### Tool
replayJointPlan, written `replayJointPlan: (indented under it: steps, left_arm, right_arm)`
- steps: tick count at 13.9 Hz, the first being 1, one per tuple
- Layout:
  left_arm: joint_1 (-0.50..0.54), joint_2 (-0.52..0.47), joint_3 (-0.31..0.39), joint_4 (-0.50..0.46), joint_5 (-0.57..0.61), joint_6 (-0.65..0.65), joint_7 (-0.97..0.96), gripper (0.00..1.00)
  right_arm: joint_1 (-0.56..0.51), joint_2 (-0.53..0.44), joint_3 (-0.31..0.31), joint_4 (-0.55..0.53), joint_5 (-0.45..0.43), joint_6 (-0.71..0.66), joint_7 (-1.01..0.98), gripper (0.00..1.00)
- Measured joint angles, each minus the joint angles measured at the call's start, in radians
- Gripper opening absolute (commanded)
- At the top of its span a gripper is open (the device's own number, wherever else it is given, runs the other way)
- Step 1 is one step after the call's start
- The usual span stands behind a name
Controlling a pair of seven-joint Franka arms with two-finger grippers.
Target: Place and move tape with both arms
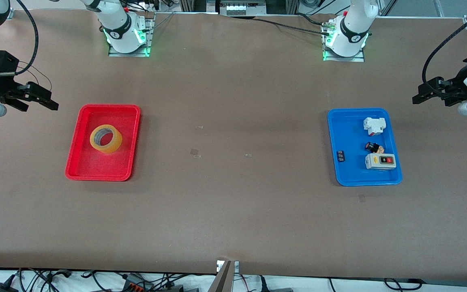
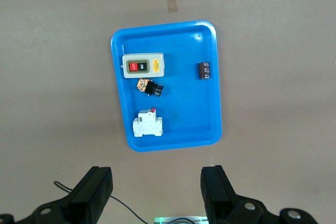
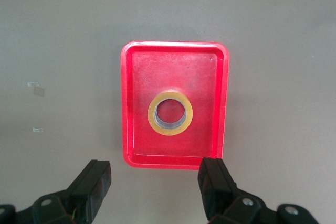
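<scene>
Tape was noted lying flat in red tray at right arm's end; right gripper and left gripper were held wide, empty; pick judged best w/ fingers straddling one wall of the roll.

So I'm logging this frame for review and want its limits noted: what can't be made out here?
- Front view: most of both arms is cut off by the side edges; only the right claw and left claw ends show.
- Small black part in the blue tray: too small to identify in any view.
- Tape in the red tray: its underside is hidden.
</scene>
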Motion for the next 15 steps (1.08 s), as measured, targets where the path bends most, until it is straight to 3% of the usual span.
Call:
replayJointPlan:
  steps: [11, 15]
  left_arm:
    - [0.0, 0.0, 0.0, 0.0, 0.0, 0.0, 0.0, 1.0]
    - [0.0, 0.0, 0.0, 0.0, 0.0, 0.0, -0.002, 1.0]
  right_arm:
    - [-0.026, -0.02, 0.0, 0.0, -0.021, 0.008, 0.0, 1.0]
    - [-0.035, -0.025, 0.029, 0.0, -0.021, 0.007, 0.0, 1.0]
